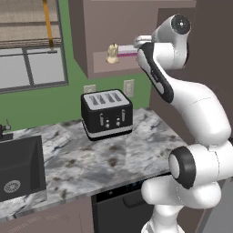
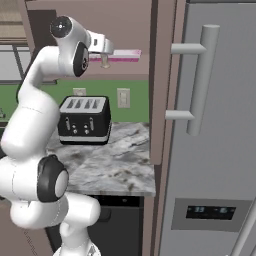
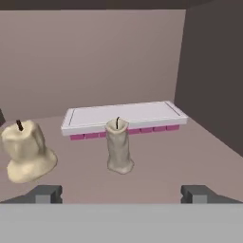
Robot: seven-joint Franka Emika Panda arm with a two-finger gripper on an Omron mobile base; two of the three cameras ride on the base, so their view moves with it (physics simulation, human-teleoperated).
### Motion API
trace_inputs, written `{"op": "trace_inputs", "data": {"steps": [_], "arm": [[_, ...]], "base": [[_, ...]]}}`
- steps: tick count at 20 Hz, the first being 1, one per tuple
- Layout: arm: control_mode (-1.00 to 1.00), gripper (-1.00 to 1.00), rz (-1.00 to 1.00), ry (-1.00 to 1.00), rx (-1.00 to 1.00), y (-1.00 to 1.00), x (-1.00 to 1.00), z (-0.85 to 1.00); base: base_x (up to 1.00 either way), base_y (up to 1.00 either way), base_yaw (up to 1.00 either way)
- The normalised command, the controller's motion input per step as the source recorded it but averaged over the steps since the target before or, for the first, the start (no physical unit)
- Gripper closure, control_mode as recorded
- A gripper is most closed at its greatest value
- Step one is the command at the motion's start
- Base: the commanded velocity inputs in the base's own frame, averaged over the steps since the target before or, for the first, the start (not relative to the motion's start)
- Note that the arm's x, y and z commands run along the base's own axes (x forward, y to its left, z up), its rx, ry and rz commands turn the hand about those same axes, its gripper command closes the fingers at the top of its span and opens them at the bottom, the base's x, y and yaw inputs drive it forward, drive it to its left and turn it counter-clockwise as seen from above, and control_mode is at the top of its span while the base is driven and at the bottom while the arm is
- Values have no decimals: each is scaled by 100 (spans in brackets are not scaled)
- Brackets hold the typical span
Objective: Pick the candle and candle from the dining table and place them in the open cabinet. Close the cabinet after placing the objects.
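Standing upright, both candles [image 3: 119,144], base near fingers [image 3: 47,193]

Inside the cabinet [image 3: 209,71], the squat candle [image 3: 26,152] stands left of the slim candle [image 3: 118,144], a flat tray [image 3: 123,116] just behind both.

A cream candle [image 1: 112,53] stands on the open cabinet [image 1: 86,36] shelf, above the toaster [image 1: 107,113] on the counter [image 1: 91,159].
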Motion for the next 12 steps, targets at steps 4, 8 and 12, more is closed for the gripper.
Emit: {"op": "trace_inputs", "data": {"steps": [4,8,12], "arm": [[-100,-100,0,5,0,0,-77,12],[-100,-100,0,7,0,0,-82,11],[-100,-100,0,5,0,0,-79,15]], "base": [[0,0,0],[0,0,0],[0,0,0]]}}
